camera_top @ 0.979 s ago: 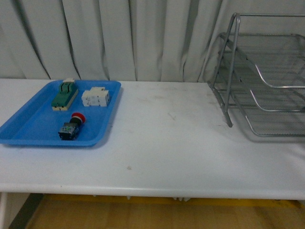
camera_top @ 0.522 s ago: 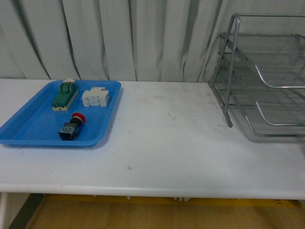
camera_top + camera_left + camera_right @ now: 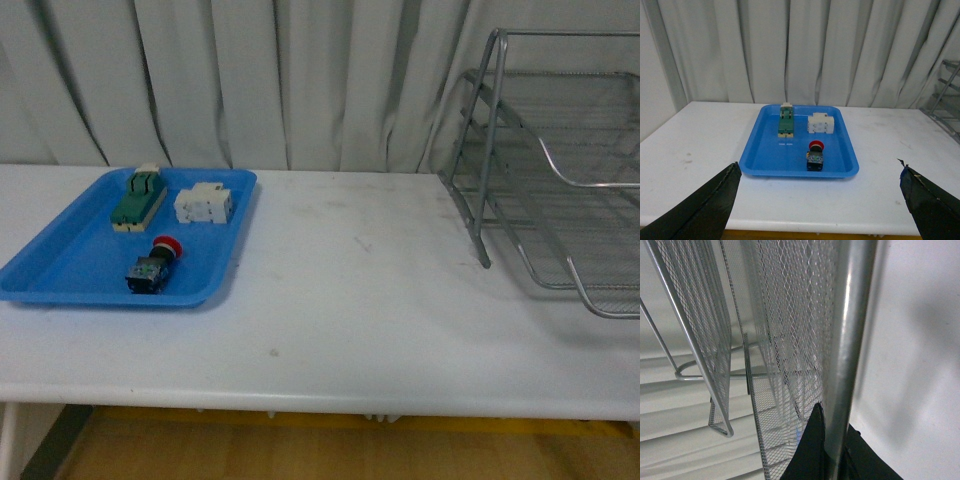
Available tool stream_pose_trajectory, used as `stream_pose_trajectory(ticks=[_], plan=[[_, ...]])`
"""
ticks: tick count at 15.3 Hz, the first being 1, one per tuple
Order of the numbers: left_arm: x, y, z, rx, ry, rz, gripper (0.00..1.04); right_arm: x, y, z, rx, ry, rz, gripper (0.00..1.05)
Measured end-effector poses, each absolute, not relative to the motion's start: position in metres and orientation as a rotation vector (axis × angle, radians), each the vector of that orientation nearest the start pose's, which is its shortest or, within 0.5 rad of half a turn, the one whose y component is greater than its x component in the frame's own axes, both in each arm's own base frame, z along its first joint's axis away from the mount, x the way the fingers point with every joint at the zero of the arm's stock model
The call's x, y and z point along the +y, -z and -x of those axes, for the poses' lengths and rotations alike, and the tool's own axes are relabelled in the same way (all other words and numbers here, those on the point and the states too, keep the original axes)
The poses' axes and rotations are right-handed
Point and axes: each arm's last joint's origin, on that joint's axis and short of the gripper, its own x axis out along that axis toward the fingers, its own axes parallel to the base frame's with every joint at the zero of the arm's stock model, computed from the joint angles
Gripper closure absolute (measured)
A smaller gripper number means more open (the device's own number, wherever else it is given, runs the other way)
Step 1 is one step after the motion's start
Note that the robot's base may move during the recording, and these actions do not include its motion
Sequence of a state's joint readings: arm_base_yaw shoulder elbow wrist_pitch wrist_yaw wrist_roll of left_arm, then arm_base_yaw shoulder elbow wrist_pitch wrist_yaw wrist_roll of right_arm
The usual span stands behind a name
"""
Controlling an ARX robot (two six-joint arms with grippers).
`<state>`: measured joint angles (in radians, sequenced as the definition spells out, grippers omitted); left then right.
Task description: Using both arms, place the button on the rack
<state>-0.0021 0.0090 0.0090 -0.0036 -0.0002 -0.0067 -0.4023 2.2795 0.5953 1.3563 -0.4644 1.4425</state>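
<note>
Lying in the near half of the tray (image 3: 60, 270), the button (image 3: 155, 262) points its red cap toward the curtain (image 3: 300, 80) and its dark body toward the tray's front rim. It touches nothing but the tray floor. Farther back in the same tray sit a green switch (image 3: 137, 200) and, to its right, a white block (image 3: 204, 204). They lie side by side with a small gap between them, and both are clear of the button. Nothing rises over the button except the tray's low rim.

The left gripper (image 3: 818, 169) faces the tray from the near side, well short of it. Its fingers (image 3: 715, 200) are spread wide with nothing between them.

The rack (image 3: 487, 150) stands at the far right of the table (image 3: 350, 300), well apart from the tray, and runs out of the front view on the right. Its three mesh tiers open toward the front, and the middle tier's wire rim reaches nearest the table's front edge. The right gripper (image 3: 834, 420) is clamped on the rack, with a dark finger pressed to each side of a thin wire rim.

Between tray and rack the tabletop is a broad bare stretch with a few faint marks. The curtain hangs close behind the far edge. The tray's left corner lies well in from the table's left end.
</note>
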Motion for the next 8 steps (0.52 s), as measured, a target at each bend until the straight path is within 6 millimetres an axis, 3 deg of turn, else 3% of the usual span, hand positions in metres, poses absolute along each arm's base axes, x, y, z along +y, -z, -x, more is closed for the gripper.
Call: stream_pose_trajectory(ticks=[1, 3, 7, 8], plan=[[0.0, -0.166, -0.098, 0.003, 0.002, 0.007, 0.07, -0.111, -0.022, -0.284, 0.304, 0.182, -1.572, 1.02], [0.0, -0.166, -0.098, 0.003, 0.002, 0.007, 0.07, -0.109, -0.022, -0.275, 0.318, 0.211, -1.548, 0.83], [0.0, -0.166, -0.098, 0.003, 0.002, 0.007, 0.07, -0.108, -0.025, -0.241, 0.366, 0.291, -1.582, 0.29], [0.0, -0.166, -0.098, 0.003, 0.002, 0.007, 0.07, -0.11, -0.031, -0.23, 0.362, 0.306, -1.612, 0.11]])
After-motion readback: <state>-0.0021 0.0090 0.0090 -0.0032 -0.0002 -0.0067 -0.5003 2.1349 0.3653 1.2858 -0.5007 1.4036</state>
